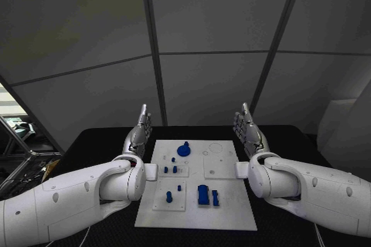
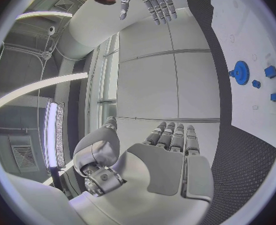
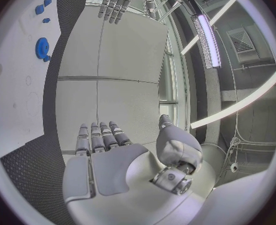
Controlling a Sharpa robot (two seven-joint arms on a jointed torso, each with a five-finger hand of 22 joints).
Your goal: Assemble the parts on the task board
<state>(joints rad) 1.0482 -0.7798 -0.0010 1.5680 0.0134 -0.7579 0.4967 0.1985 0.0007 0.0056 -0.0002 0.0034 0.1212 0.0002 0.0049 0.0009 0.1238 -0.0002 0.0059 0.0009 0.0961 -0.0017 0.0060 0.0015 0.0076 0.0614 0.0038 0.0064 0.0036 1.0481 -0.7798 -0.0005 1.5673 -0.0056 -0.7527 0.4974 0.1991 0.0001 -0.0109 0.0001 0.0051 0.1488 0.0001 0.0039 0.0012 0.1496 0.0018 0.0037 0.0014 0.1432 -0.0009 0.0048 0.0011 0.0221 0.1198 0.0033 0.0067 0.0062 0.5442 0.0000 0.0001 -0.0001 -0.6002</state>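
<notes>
Both the left hand (image 1: 138, 132) and right hand (image 1: 249, 130) hover released, fingers straight, flanking the board (image 1: 232, 212) with blue parts (image 1: 203, 195) on the worktop (image 1: 101, 137).

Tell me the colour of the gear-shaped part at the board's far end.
Blue. The gear shows best in the left wrist view, on the white task board.

A black table (image 1: 286, 137) stands before a wall of large pale grey panels (image 1: 208, 81) split by dark seams (image 1: 153, 54), one seam running up toward 12 o'clock and another slanting toward 1 o'clock. At 9 o'clock beside the table is a metal frame with cables (image 1: 23, 156). The wrist views show a ceiling with long light strips (image 3: 207, 40), a vent grille (image 3: 245, 37) and a glazed partition (image 2: 108, 80). The table's surface is a dark textured mat (image 2: 244, 155).
</notes>
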